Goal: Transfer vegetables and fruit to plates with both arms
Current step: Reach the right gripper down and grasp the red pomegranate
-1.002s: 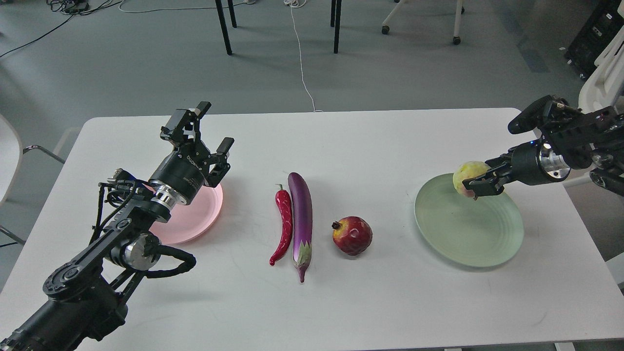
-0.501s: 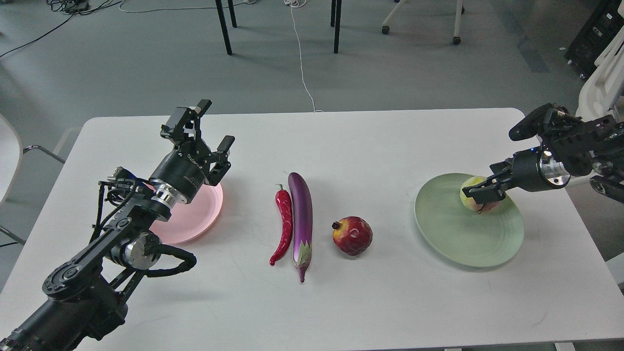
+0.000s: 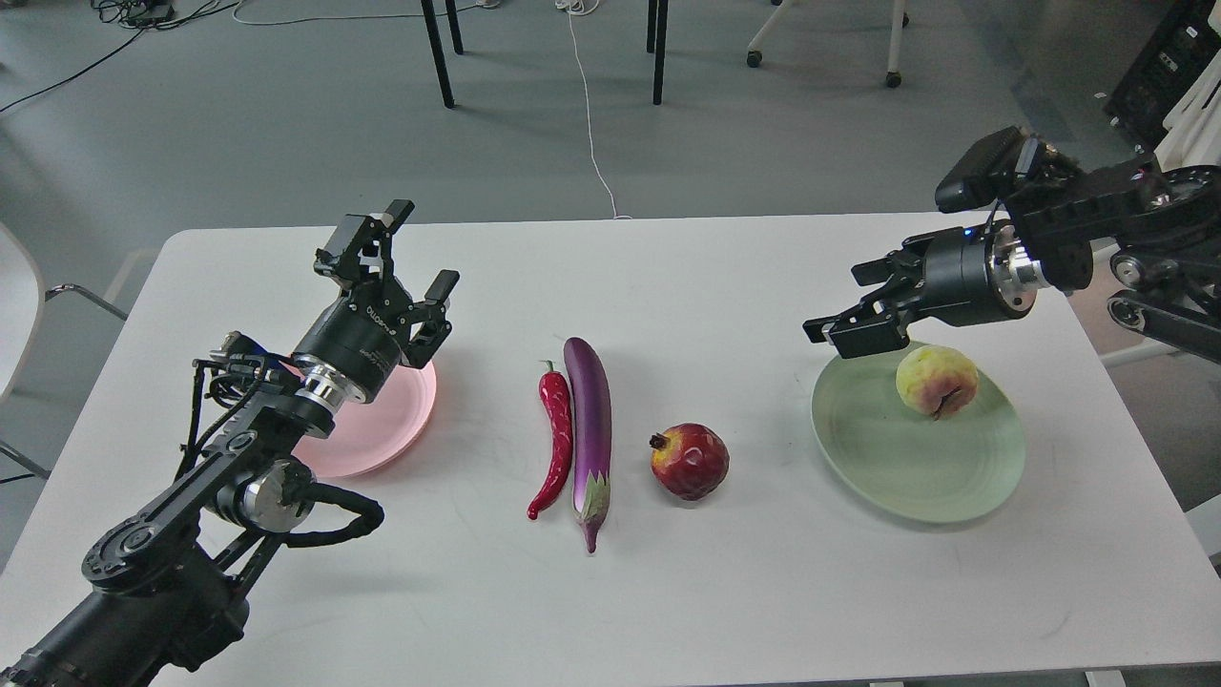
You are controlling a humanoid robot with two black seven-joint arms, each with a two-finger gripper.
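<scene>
The yellow-green peach lies on the pale green plate at the right, near its far rim. My right gripper is open and empty, raised above the plate's far left edge, apart from the peach. My left gripper is open and empty above the far side of the pale pink plate. The red chili and the purple eggplant lie side by side at the table's middle. The dark red pomegranate sits to their right.
The white table has its far edge just behind both grippers. Chair legs and a white cable are on the floor beyond. A white chair stands at the left edge.
My right gripper lowered the peach onto the green plate, let it go, then rose and moved left and back. The left arm has stayed still.
</scene>
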